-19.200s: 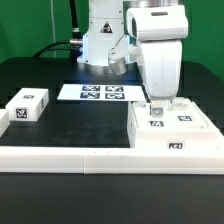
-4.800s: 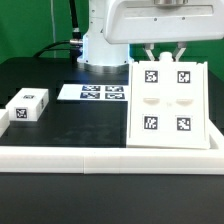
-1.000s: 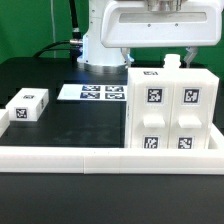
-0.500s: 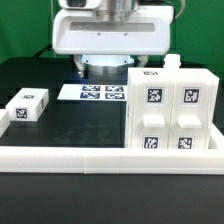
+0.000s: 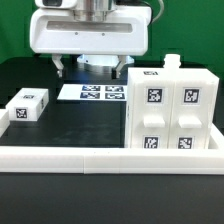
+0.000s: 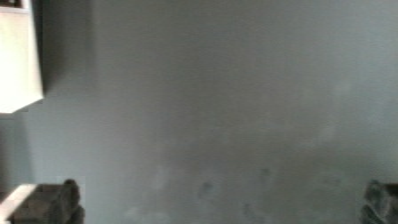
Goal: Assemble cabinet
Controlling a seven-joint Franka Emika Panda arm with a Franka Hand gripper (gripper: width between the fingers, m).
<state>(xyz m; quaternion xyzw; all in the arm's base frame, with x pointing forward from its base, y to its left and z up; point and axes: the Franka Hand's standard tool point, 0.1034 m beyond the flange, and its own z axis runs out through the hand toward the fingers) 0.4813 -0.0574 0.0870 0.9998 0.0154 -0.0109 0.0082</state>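
The cabinet [image 5: 170,118] is the big white box standing at the exterior view's right, four square markers on its front face and a small white nub [image 5: 172,62] on top. A small white tagged block [image 5: 28,105] lies apart at the exterior view's left. My gripper [image 5: 91,67] hangs open above the back of the table, left of the cabinet and touching nothing; its dark fingertips [image 5: 60,66] stand wide apart. In the wrist view the gripper [image 6: 214,205] has only bare grey table between its fingers [image 6: 45,205].
The marker board [image 5: 95,92] lies flat toward the back of the black mat, just below my gripper. A long low white rail [image 5: 100,158] runs along the front edge. A white edge [image 6: 18,60] shows at the side of the wrist view; what it belongs to is unclear.
My gripper has moved from above the cabinet toward the exterior view's left, staying open. The cabinet and the small block have not moved in the last second.
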